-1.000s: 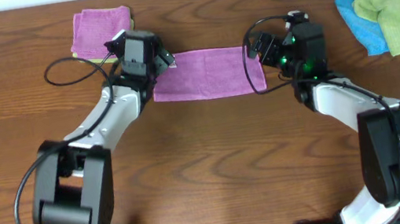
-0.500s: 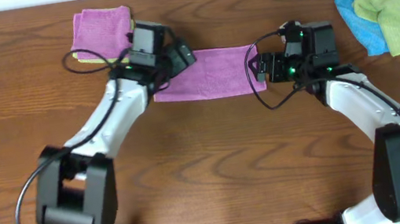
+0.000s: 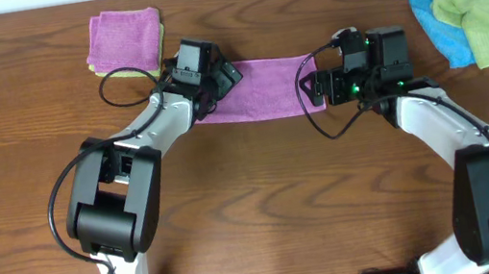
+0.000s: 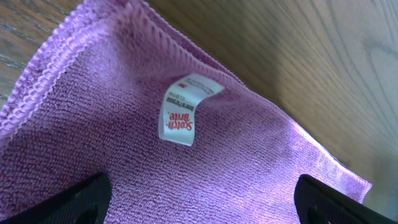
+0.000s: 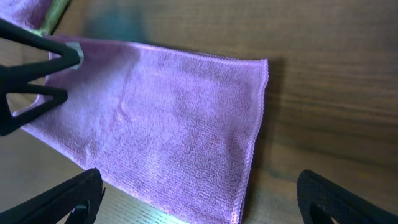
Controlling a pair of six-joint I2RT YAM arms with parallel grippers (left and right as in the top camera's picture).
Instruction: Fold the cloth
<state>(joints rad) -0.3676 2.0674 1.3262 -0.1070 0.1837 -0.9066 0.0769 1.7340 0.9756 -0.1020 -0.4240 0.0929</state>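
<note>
The purple cloth (image 3: pixel 266 88) is stretched lengthwise between the left end effector (image 3: pixel 223 74) and the right end effector (image 3: pixel 315 86); both are spread wide, with nothing gripped.

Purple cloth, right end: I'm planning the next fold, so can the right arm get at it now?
Probably yes: the right claw hangs open right at the purple cloth's right edge, with nothing lying between them.
</note>
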